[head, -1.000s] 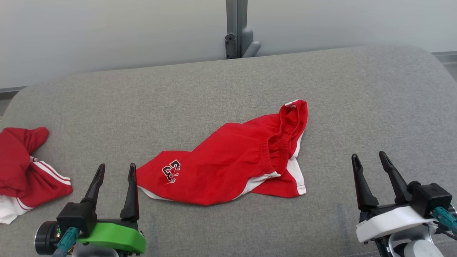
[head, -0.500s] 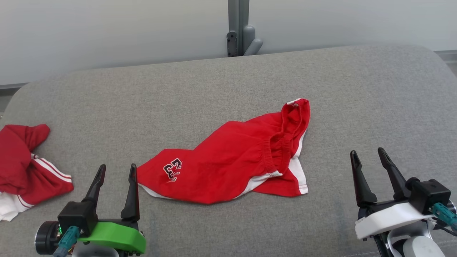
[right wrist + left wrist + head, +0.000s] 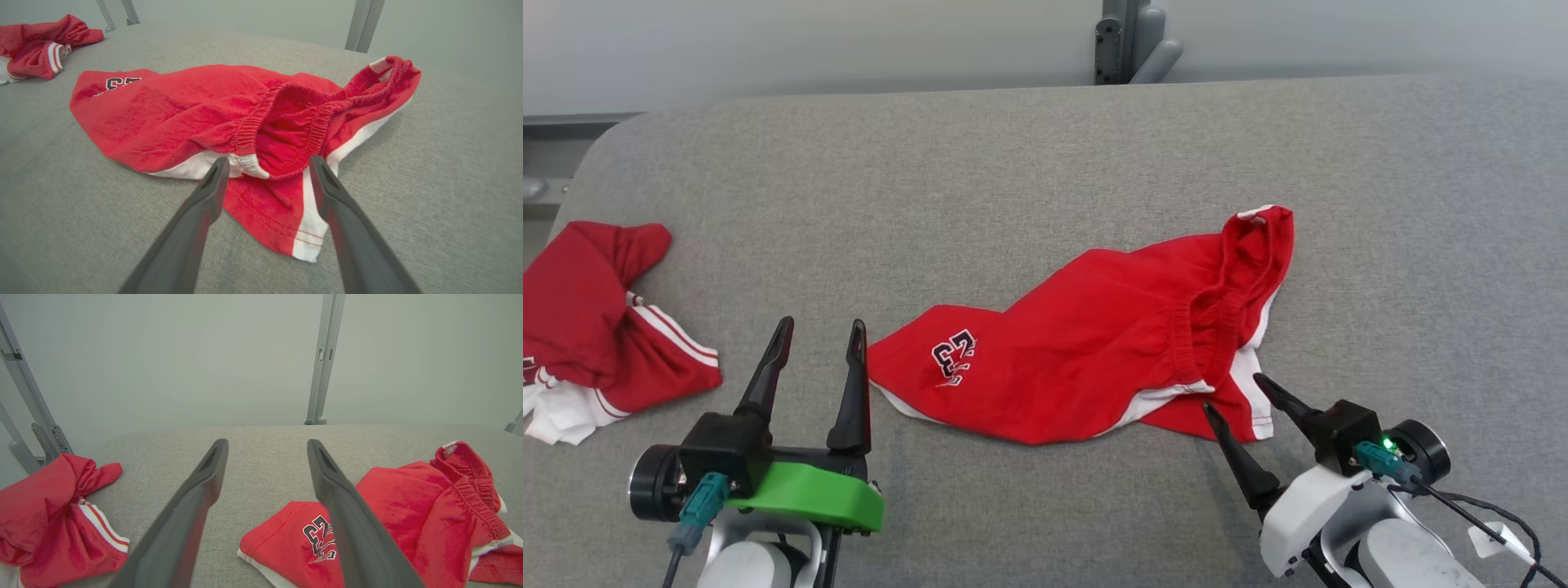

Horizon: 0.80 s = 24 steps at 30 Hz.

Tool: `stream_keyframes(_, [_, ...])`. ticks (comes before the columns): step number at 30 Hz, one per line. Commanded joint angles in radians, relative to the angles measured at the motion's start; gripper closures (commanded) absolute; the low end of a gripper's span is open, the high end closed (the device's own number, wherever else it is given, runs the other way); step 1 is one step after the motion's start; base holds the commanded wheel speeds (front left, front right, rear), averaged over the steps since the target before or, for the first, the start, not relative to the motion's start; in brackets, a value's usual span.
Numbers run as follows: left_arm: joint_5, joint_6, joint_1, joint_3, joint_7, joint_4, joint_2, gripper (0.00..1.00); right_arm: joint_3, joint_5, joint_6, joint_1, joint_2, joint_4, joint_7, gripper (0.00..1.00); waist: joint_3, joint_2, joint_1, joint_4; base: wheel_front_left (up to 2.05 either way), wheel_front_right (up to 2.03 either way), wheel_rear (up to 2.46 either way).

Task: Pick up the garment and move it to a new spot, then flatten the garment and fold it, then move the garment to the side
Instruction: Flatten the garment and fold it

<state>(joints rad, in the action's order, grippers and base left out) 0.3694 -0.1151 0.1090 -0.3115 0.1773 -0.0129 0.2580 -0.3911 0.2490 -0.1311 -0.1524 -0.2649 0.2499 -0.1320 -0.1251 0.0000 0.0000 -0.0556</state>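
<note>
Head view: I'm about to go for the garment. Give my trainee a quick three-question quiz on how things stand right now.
1. True or false: the right gripper is shut on the red shorts.
2. Which end of the shorts are the right gripper's fingertips at? A: the end with the number; B: the waistband end; C: the middle.
3. What lies on the grey surface to the left of the left gripper?

Key: 1 false, its jaws stand open with nothing gripped; 2 B; 3 a second red-and-white garment, crumpled.
</note>
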Motion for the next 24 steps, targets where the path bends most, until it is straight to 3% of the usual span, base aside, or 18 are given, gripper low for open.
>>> stream_keyframes(1, [-0.005,0.001,0.021,-0.003,0.009,-0.006,-0.007,0.0,-0.024,0.005,0.001,-0.034,-0.012,0.032,-0.004,0.0,-0.042,0.0,0.0,-0.048,0.0,0.0,0.0])
stream_keyframes(8, [-0.008,0.003,0.043,-0.013,0.029,-0.036,-0.019,0.0,-0.122,0.02,0.001,-0.132,-0.025,0.189,-0.035,0.0,-0.06,0.0,0.0,-0.078,0.0,0.0,0.0])
stream_keyframes(9, [-0.008,0.003,0.043,-0.012,0.032,-0.04,-0.019,0.0,-0.139,0.024,0.001,-0.143,-0.027,0.205,-0.036,0.18,-0.061,0.0,0.0,-0.078,0.0,0.0,0.0])
stream_keyframes(10, [-0.007,0.003,0.045,-0.012,0.035,-0.042,-0.019,0.0,-0.155,0.033,0.001,-0.152,-0.028,0.217,-0.037,0.53,-0.062,0.0,0.0,-0.078,0.0,0.0,0.0])
stream_keyframes(11, [-0.007,0.002,0.046,-0.012,0.036,-0.045,-0.019,0.0,-0.174,0.044,0.001,-0.162,-0.029,0.228,-0.035,0.64,-0.062,0.0,0.0,-0.077,0.0,0.0,0.0])
stream_keyframes(13, [-0.008,-0.002,0.047,-0.01,0.038,-0.048,-0.018,0.0,-0.205,0.07,0.001,-0.182,-0.038,0.239,-0.035,1.0,-0.062,0.0,0.0,-0.073,0.0,0.0,0.0])
stream_keyframes(21, [-0.006,-0.013,0.047,-0.002,0.047,-0.051,-0.013,0.0,-0.311,0.159,0.001,-0.223,-0.079,0.142,-0.024,1.0,-0.062,0.0,0.0,-0.043,0.0,0.0,0.0])
stream_keyframes(24, [-0.006,-0.016,0.046,-0.002,0.049,-0.051,-0.01,0.0,-0.369,0.258,0.0,-0.218,-0.103,0.021,0.025,1.0,-0.061,0.0,0.0,-0.03,0.0,0.0,0.0])
